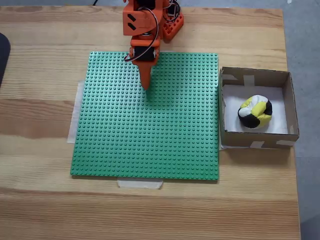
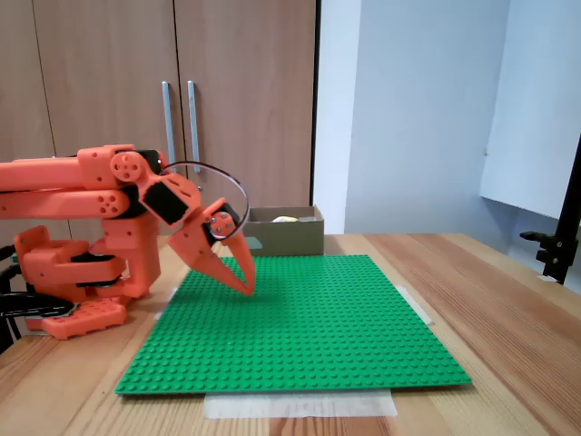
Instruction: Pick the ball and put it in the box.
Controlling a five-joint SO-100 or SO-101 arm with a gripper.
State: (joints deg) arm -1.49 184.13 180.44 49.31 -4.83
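Observation:
The yellow, black and white ball (image 1: 255, 112) lies inside the brown cardboard box (image 1: 257, 76) at the right of the green plate; in the side-on fixed view its top (image 2: 285, 219) peeks over the box wall (image 2: 289, 236). The orange gripper (image 1: 146, 86) hangs over the far part of the green baseplate, well left of the box, fingers together with nothing between them. In the side-on fixed view the gripper (image 2: 250, 291) points down, tips just above the studs.
A green studded baseplate (image 1: 150, 135) is taped to the wooden table (image 1: 40, 150). The arm's orange base (image 2: 73, 272) sits at the plate's far edge. A dark object (image 1: 2, 55) pokes in at the left table edge. Cupboards (image 2: 182, 91) stand behind.

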